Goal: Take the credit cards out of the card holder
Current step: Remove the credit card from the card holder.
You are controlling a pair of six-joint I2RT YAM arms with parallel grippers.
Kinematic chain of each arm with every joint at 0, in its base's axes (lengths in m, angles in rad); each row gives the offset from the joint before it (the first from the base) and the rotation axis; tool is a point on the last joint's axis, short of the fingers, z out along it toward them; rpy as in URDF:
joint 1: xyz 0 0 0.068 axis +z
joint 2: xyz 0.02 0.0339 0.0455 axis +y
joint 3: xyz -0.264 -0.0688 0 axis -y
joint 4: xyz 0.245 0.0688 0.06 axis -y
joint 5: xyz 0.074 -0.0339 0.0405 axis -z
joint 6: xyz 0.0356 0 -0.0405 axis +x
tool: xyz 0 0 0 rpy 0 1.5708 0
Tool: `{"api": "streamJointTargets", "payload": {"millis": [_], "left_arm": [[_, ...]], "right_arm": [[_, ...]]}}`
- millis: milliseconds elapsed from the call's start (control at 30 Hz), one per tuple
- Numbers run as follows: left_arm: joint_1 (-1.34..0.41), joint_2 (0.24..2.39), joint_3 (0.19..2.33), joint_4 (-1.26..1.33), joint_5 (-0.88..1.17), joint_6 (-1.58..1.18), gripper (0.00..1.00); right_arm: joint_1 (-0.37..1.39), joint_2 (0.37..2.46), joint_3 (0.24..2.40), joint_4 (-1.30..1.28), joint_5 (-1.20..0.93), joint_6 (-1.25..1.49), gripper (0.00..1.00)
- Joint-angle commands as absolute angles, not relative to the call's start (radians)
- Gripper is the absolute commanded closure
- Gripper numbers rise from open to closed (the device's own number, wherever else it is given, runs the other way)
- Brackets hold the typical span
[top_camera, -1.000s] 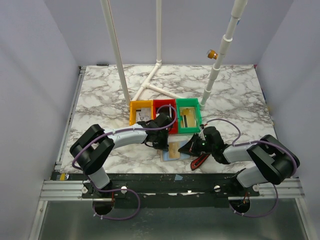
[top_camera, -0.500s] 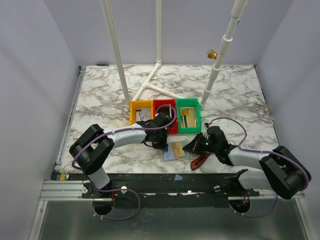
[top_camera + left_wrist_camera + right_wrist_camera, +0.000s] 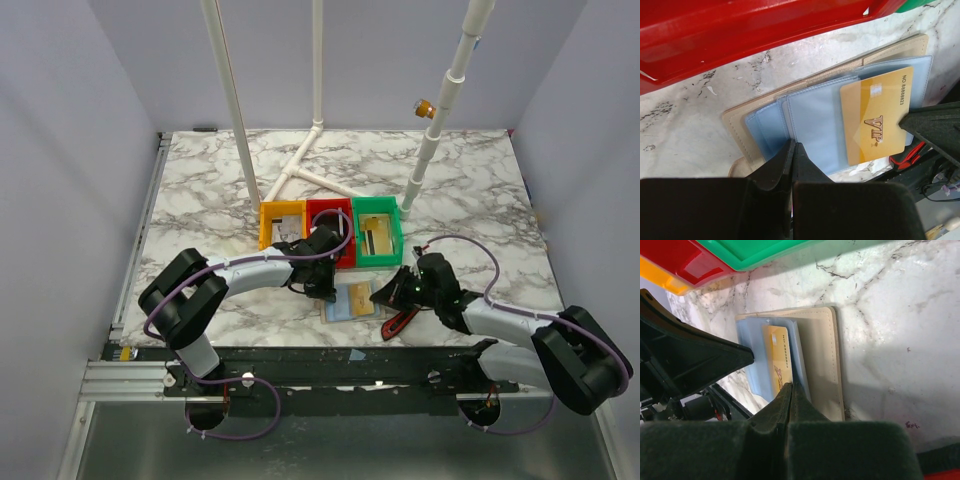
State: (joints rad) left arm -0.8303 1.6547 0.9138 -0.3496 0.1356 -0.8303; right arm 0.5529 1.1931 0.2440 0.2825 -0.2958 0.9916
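Observation:
The tan card holder lies open on the marble, just in front of the bins. Its blue-grey pockets face up. A gold credit card sticks well out of one pocket, toward the right arm. My left gripper is shut, its tips pressing down on the blue pockets. My right gripper is shut on the near edge of the gold card. From the left wrist view, its black finger covers that edge of the card. Whether other cards sit in the pockets is hidden.
Yellow, red and green bins stand directly behind the holder. A red-and-black tool lies by the right gripper, near the table's front edge. White pipes cross the back of the table.
The right arm's elbow has swung out to the right, and the gold card has slid further out of its pocket. The left arm has stayed put on the holder.

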Motion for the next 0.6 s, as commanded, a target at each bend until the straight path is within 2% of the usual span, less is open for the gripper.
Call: {"api": "streamJointTargets", "payload": {"millis": [0, 567], "left_arm": [[-0.815, 1.663, 0.892, -0.431, 0.066, -0.789, 1.0], [-0.816, 1.658, 0.93, -0.445, 0.064, -0.781, 1.0]], "right_arm": [[0.542, 1.15, 0.25, 0.189, -0.244, 0.96, 0.99], [0.534, 1.06, 0.303, 0.063, -0.221, 0.93, 0.99]]}}
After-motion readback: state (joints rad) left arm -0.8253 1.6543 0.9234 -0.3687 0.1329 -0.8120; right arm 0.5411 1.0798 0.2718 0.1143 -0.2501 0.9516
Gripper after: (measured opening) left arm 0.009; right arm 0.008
